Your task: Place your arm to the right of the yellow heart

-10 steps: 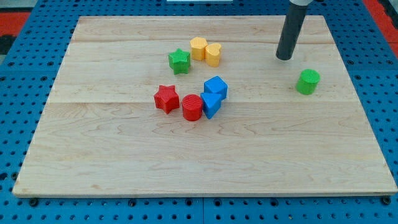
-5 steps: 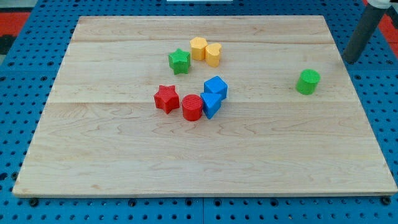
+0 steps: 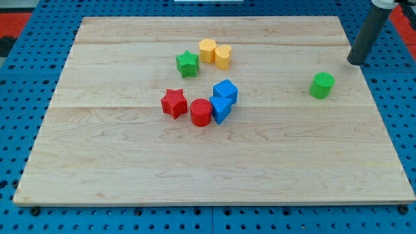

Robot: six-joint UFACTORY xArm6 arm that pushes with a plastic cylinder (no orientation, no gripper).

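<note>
Two yellow blocks sit side by side near the board's top middle: one point(image 3: 207, 50) on the left, one point(image 3: 223, 56) on the right. I cannot tell which is the heart. My tip point(image 3: 355, 62) rests near the board's right edge, far to the right of both yellow blocks and up-right of the green cylinder point(image 3: 322, 85).
A green star point(image 3: 187, 64) lies left of the yellow blocks. A red star point(image 3: 174, 103), a red cylinder point(image 3: 201, 112) and two blue blocks point(image 3: 225, 91) point(image 3: 220, 109) cluster in the middle. The wooden board point(image 3: 130, 162) lies on a blue pegboard.
My tip swung right from the board's upper right to beyond its right edge, then came back slightly left. No block moved.
</note>
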